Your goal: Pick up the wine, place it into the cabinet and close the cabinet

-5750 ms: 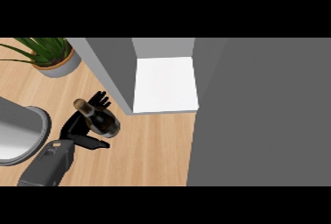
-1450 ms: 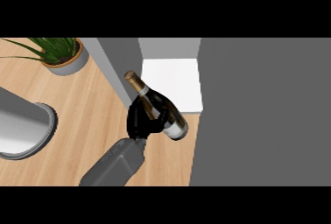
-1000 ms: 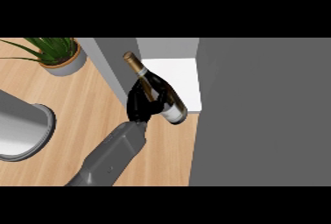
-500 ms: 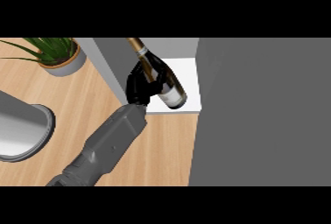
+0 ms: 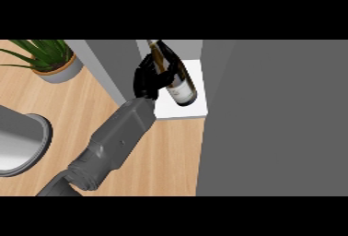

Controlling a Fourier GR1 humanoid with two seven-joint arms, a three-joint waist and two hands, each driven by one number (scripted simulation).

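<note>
The wine bottle (image 5: 179,87) is dark with a white label and a gold neck, and it is tilted with the neck pointing to the far side. My left hand (image 5: 145,81) is shut on its body from the left side. Hand and bottle hang over the white floor (image 5: 194,109) of the open cabinet, just inside its opening. Whether the bottle's base touches that floor I cannot tell. The grey forearm (image 5: 115,138) runs in from the lower left. My right hand does not show.
The cabinet's wide grey surface (image 5: 272,115) fills the right side, and its grey side wall (image 5: 108,64) stands left of the opening. A potted plant (image 5: 53,62) sits at the far left. A grey round vessel (image 5: 20,147) lies at the left edge on the wooden counter (image 5: 170,156).
My left hand took the bottle up from the counter and carried it away from me, into the cabinet opening. The forearm has stretched out further.
</note>
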